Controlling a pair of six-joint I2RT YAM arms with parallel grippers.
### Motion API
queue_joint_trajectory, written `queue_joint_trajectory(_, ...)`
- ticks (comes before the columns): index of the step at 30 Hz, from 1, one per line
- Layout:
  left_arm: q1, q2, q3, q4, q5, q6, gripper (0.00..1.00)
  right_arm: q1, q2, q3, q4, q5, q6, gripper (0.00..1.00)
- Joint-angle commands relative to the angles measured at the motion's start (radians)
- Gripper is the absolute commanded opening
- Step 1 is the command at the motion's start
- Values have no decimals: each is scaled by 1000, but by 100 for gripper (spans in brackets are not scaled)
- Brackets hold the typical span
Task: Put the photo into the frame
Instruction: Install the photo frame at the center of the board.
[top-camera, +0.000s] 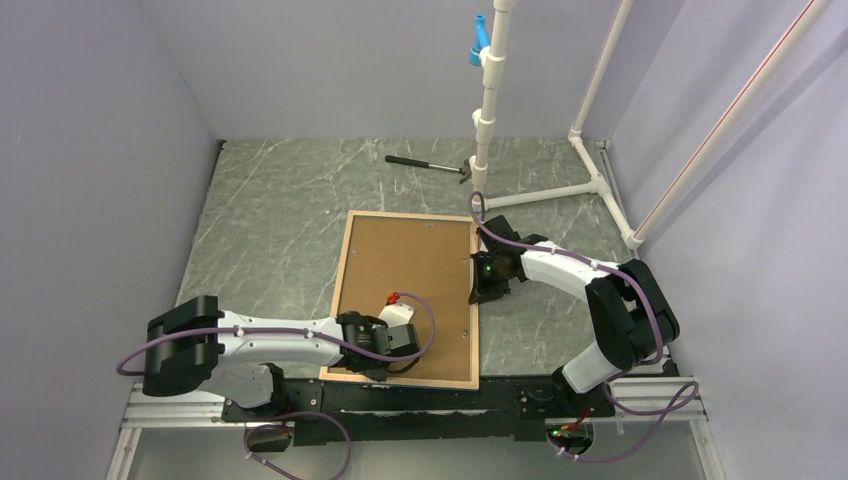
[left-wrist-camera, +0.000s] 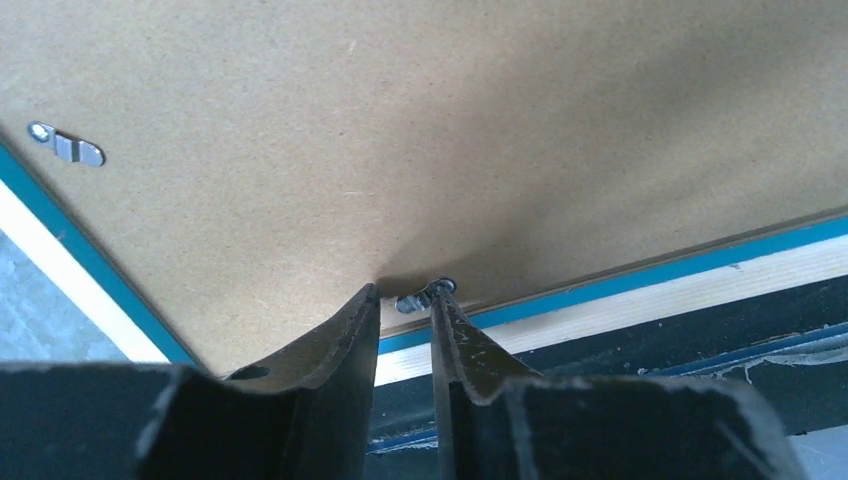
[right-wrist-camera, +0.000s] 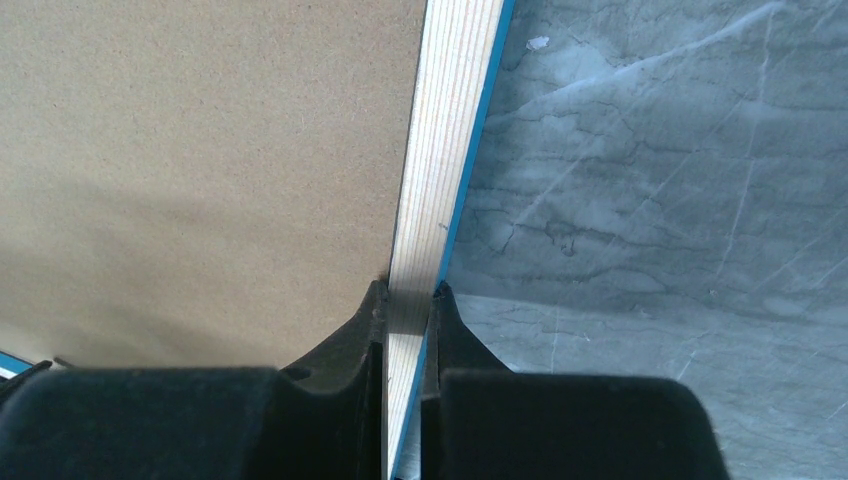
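The frame lies face down on the table, its light wood back up and a turquoise edge showing. A brown backing board fills it. The photo is hidden. My left gripper points at the near rail; its jaws stand narrowly open around a small metal clip, which touches the right fingertip. A second clip sits near the left rail. My right gripper is shut on the frame's right rail, one finger on each side.
A hammer lies at the back of the marble table. A white pipe stand rises behind the frame, its feet spreading to the right. The black mounting rail runs just past the frame's near edge.
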Motion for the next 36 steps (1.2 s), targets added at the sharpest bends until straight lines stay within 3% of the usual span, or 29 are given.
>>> queue_joint_trajectory(1,17,-55,25,-69,-83,-6,36,0,17,-8,0,114,-79,0)
queue_joint_trajectory(5,77,-148,16,17,-38,44,53,1,8,-6,-2,124,-79,0)
queue_joint_trajectory(8,152,-226,-18,89,14,78,74,0,1,-1,-7,133,-79,0)
queue_joint_trajectory(11,269,-309,-70,139,68,101,81,-1,-1,4,-10,147,-81,0)
queue_joint_trajectory(16,463,-434,-134,130,120,108,82,-30,10,20,-23,156,-83,0)
queue_joint_trajectory(21,621,-444,-164,108,154,128,82,-60,4,40,-25,147,-80,0)
queue_joint_trajectory(36,653,-274,-218,212,146,59,67,-60,-16,37,-16,100,-91,2)
